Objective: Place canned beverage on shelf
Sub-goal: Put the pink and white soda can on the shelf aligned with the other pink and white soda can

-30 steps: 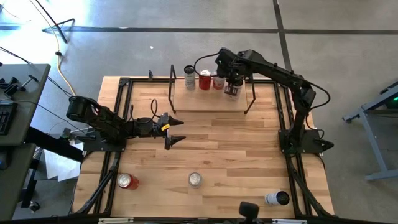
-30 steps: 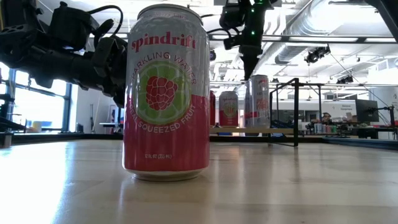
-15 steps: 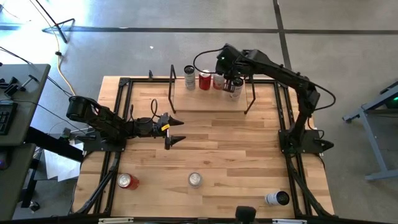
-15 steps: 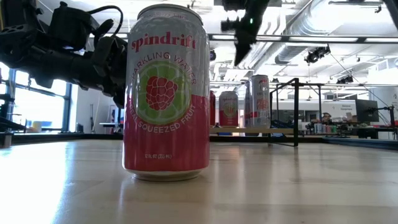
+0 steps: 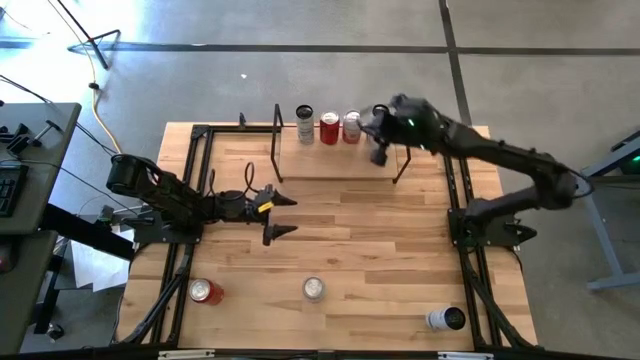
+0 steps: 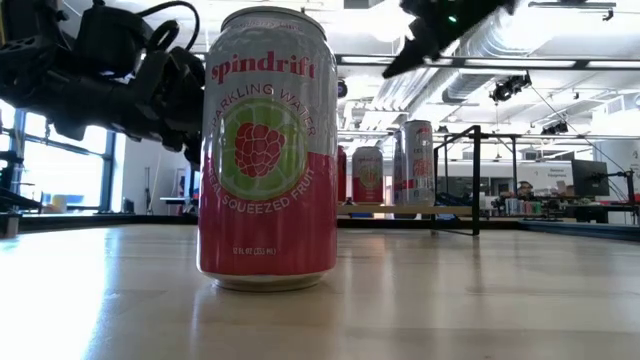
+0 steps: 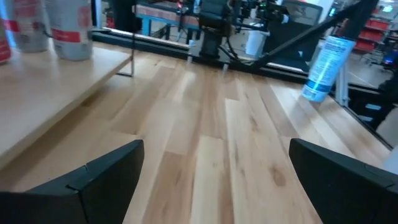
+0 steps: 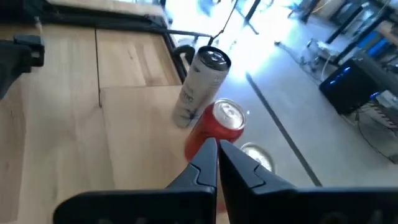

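Three loose cans (image 5: 313,289) before shelf (image 5: 335,160)

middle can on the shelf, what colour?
Red, with a silver top: the middle can on the shelf. Shows best in the right wrist view.

Two matte black jointed arms with looping black cables. The left hand (image 5: 281,216) has pointed black fingers and a yellow mark; the right hand (image 5: 379,156) shows a green light nearby.
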Available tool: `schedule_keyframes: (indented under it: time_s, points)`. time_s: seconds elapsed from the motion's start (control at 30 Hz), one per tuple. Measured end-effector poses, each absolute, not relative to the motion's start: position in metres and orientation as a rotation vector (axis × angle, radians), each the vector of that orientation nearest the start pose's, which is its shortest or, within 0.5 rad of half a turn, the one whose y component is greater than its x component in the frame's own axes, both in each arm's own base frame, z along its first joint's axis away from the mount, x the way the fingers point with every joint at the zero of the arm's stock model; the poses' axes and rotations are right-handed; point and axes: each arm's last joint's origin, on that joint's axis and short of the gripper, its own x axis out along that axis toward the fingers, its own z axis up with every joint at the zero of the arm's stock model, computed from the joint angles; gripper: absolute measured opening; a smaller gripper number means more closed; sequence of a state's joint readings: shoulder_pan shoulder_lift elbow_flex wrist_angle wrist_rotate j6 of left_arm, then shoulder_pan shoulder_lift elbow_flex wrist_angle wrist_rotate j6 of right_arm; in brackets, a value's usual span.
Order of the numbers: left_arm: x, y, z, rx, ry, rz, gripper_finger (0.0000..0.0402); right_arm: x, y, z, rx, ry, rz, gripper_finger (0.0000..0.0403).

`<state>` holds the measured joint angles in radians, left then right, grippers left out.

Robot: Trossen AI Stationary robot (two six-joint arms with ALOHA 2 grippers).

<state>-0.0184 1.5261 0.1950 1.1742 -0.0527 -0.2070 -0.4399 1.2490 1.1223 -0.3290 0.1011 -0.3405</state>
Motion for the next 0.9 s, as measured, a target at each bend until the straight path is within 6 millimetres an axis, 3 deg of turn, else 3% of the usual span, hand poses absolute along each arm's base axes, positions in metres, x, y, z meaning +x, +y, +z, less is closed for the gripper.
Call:
schedule_keyframes:
  time_s: [0.2,0.33,0.5,0.73,0.9]
  points:
    - [0.235,-0.006,0.138,-0.203,0.133,0.134,0.0389,0.22,-0.075,0.299,-0.232,0.374,-0.437,0.0]
    - [0.253,-0.015,0.146,-0.176,0.184,0.148,0.0352,0.208,-0.05,0.275,-0.25,0.271,-0.429,0.0]
    - [0.273,-0.037,0.162,-0.134,0.224,0.147,0.0247,0.2,-0.026,0.251,-0.251,0.195,-0.407,0.0]
    - [0.272,-0.071,0.17,0.036,0.238,0.162,0.0029,0.198,0.002,0.238,-0.224,0.198,-0.292,0.0]
    - [0.263,-0.098,0.167,0.05,0.267,0.055,0.0014,0.198,0.023,0.236,-0.216,0.191,-0.023,0.0]
